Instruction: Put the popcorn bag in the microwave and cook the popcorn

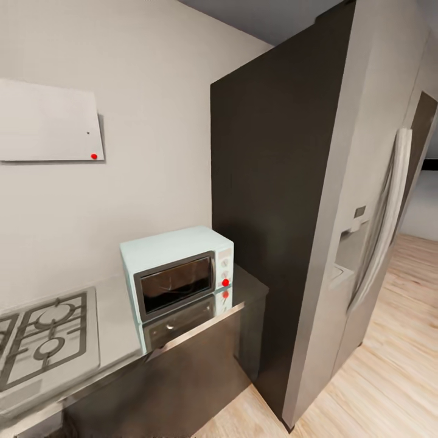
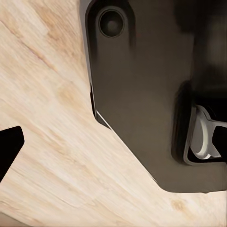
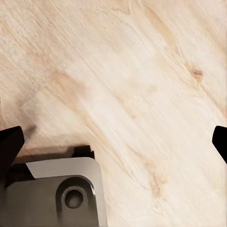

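Right pincer (image 3: 113,137) hangs released over the light wood floor (image 3: 127,71), its two dark fingertips (image 3: 9,146) standing wide at either edge of the right wrist view with nothing between them; part of the robot's grey base (image 3: 61,194) shows beneath it, which suggests the arm is tucked low at the side for travel, not reaching. Of the left pincer, the left wrist view gives two dark fingertips wide apart at either edge, above the same floor and beside the dark body of the robot (image 2: 142,94), so it is released too. From the head, the mint-blue microwave (image 1: 176,271) sits with its dark door closed at the end of the grey countertop (image 1: 115,328), hard by the tall dark side of a refrigerator, with the gas hob (image 1: 42,340) along the worktop and the white hood (image 1: 48,121) on the wall above. The refrigerator has a steel front. No popcorn bag can be made out on this stretch of worktop, so the fetching seems not yet begun.
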`<state>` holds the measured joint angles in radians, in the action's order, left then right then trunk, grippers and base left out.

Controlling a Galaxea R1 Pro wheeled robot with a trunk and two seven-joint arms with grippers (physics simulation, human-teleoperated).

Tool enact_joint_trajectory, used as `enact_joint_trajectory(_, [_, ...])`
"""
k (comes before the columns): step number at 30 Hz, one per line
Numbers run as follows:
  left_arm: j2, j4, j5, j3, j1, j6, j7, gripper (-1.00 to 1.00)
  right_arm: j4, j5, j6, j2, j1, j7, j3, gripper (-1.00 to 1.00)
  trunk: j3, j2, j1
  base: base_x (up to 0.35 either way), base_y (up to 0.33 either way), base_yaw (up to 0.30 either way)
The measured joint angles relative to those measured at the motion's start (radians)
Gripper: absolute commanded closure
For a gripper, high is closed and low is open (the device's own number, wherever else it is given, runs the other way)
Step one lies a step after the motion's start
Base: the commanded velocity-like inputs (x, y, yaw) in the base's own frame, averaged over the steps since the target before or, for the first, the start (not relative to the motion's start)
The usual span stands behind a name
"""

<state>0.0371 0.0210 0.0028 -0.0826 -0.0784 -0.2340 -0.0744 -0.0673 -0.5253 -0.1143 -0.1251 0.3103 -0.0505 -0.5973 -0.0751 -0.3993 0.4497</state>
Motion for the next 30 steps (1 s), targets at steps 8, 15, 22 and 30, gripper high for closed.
enact_joint_trajectory(8, [-0.003, 0.000, 0.000, 0.000, 0.000, 0.001, 0.000, -1.00, 0.000, 0.001, -0.001, 0.005, 0.000, -0.008, 0.001, -1.00, 0.000, 0.000, 0.000, 0.000, 0.000, 0.286])
enact_joint_trajectory(15, [-0.005, 0.000, 0.000, 0.000, 0.000, 0.001, 0.000, -1.00, 0.000, 0.000, -0.001, 0.005, 0.000, -0.008, 0.001, -1.00, 0.000, 0.000, 0.000, 0.000, 0.000, 0.281])
enact_joint_trajectory(22, [-0.005, 0.000, 0.001, 0.001, 0.000, 0.002, -0.001, -1.00, 0.000, 0.000, -0.002, 0.006, 0.000, -0.008, 0.001, -1.00, 0.000, 0.000, 0.000, 0.000, 0.000, 0.280])
enact_joint_trajectory(30, [-0.005, 0.000, 0.002, 0.001, 0.000, 0.013, 0.000, -1.00, 0.000, 0.000, -0.003, 0.012, 0.000, -0.008, 0.003, -1.00, 0.000, 0.000, 0.000, 0.000, -0.037, 0.280])
